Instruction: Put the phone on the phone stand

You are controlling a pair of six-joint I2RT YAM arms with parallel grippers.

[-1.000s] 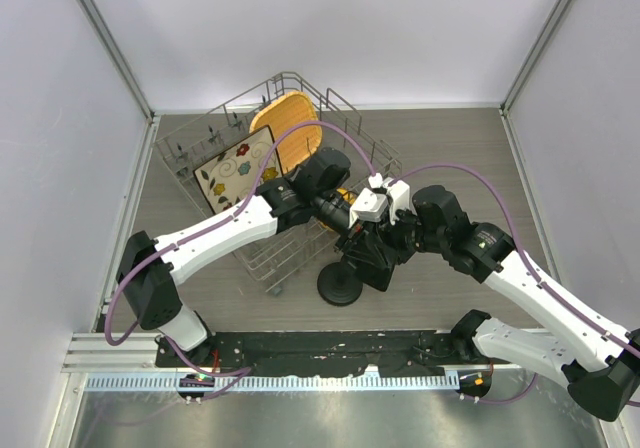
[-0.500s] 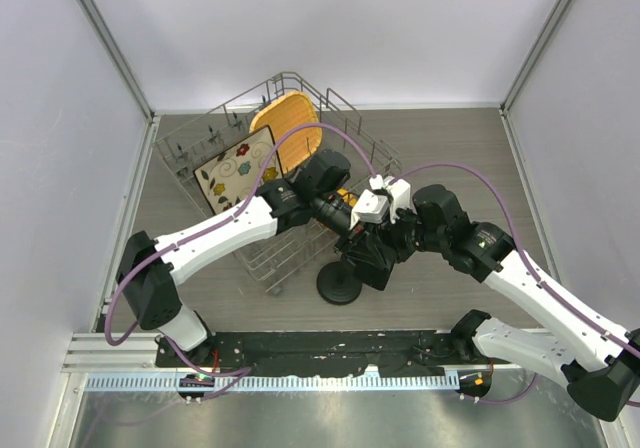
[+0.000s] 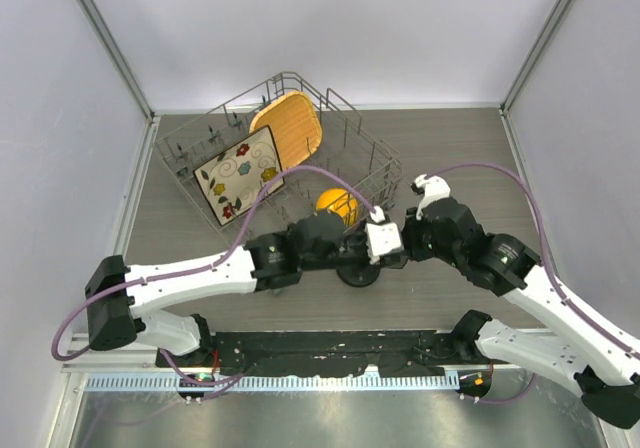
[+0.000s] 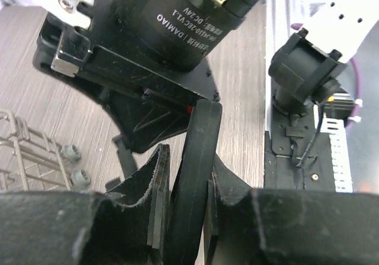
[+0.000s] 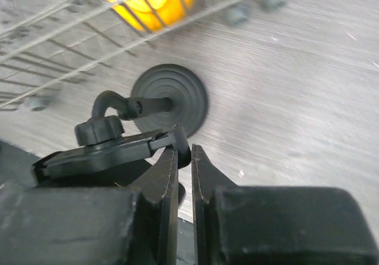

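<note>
Lettering reading "DAMIAO" is showing on the black motor housing (image 4: 177, 16) just above the left gripper (image 4: 188, 161), whose fingers are clamping the phone (image 4: 201, 129) edge-on; the smaller print beside it is staying too fine to read. The right gripper (image 5: 183, 155) is pinching the rim of the phone stand (image 5: 177, 93) at its holder head, the disc base lying just beyond the fingertips. From above, both grippers are crowding together, hiding the phone. Beyond them, one wire rack (image 3: 300, 183) is holding two plates and one orange bowl (image 3: 337, 206).
</note>
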